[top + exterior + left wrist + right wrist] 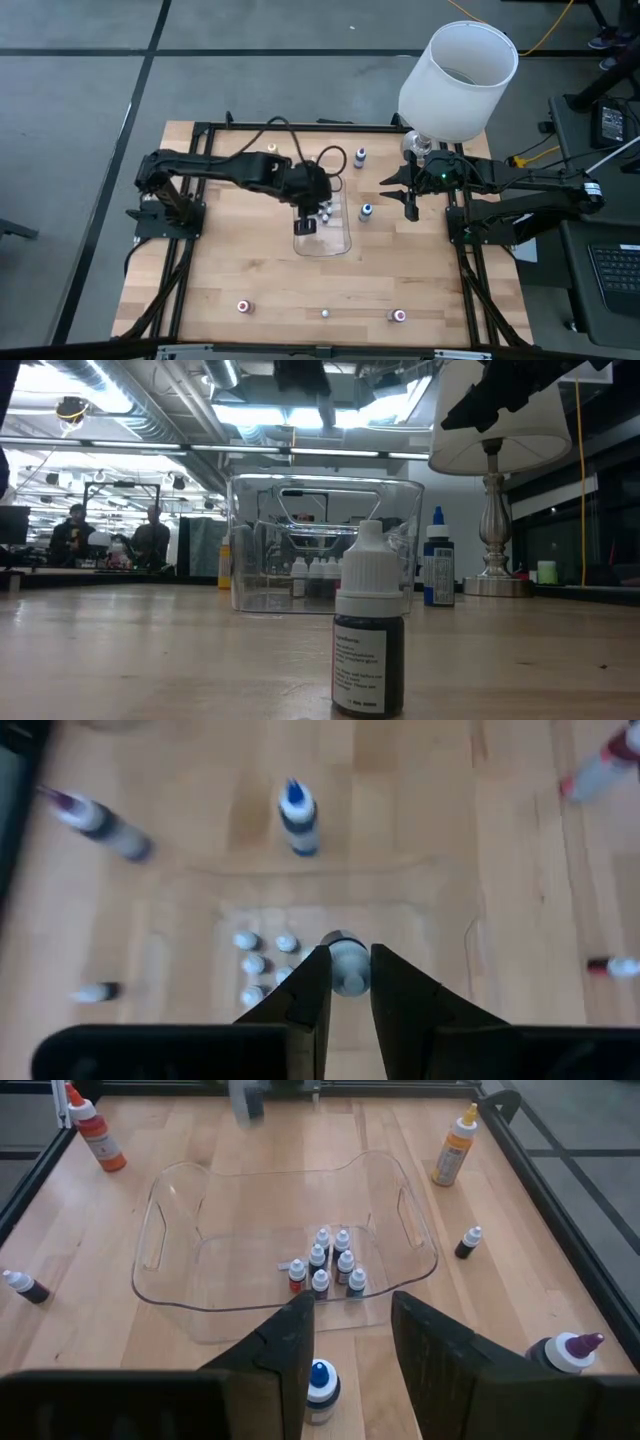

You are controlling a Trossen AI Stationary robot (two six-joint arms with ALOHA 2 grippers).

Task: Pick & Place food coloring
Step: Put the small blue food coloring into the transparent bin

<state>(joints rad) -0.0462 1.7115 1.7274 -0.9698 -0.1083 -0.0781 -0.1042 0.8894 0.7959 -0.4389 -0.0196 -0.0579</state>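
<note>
Left pincer [348, 982] hangs over the clear rectangular plastic tray [340, 243], apparently closed on a tiny white-capped food coloring bottle [347, 963]; light, stiff, slippery, best gripped at the cap; right pincer [350, 1345] hovers open above a blue-tipped bottle [320, 1385].

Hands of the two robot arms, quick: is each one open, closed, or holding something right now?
Left hand: above the clear rectangular plastic tray, closed on a tiny white-capped bottle.
Right hand: open, holding nothing, with a small blue-tipped bottle just below it.

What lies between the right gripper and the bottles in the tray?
In the right wrist view, a blue-capped bottle sits between the right gripper fingers, then the clear tray wall.
</note>
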